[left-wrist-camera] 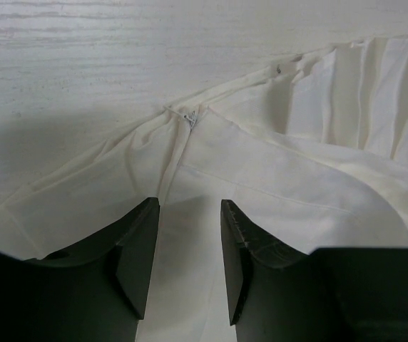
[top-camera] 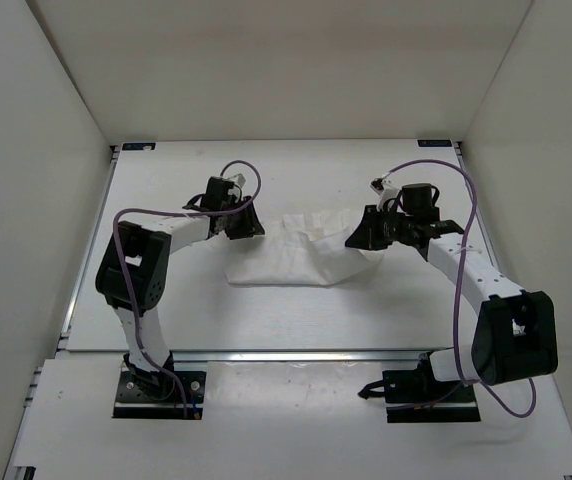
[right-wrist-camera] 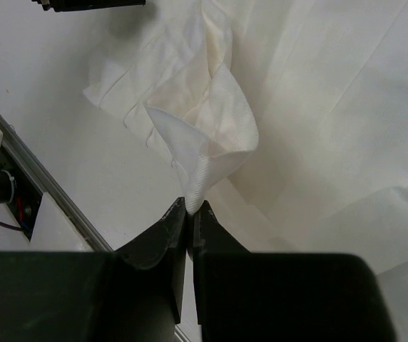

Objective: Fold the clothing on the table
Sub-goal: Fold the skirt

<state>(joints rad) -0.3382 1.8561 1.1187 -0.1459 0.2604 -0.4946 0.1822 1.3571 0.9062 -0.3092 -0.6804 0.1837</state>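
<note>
The clothing (top-camera: 284, 257) is a thin white wrinkled piece lying in the middle of the table (top-camera: 166, 300). My left gripper (top-camera: 249, 229) hovers over its upper left edge. In the left wrist view this gripper (left-wrist-camera: 190, 206) is open, and the flat clothing (left-wrist-camera: 297, 164) and a seam lie below the gap between its fingers. My right gripper (top-camera: 359, 240) is at the cloth's right end. It (right-wrist-camera: 190, 208) is shut on a corner of the clothing (right-wrist-camera: 211, 121), which rises off the table in a curled, ribbed fold.
Metal rails run along the table's near edge (top-camera: 296, 353) and left edge (top-camera: 86, 260). White walls close in the back and both sides. Purple cables loop from both arms (top-camera: 466, 210). The near rail (right-wrist-camera: 40, 171) shows in the right wrist view.
</note>
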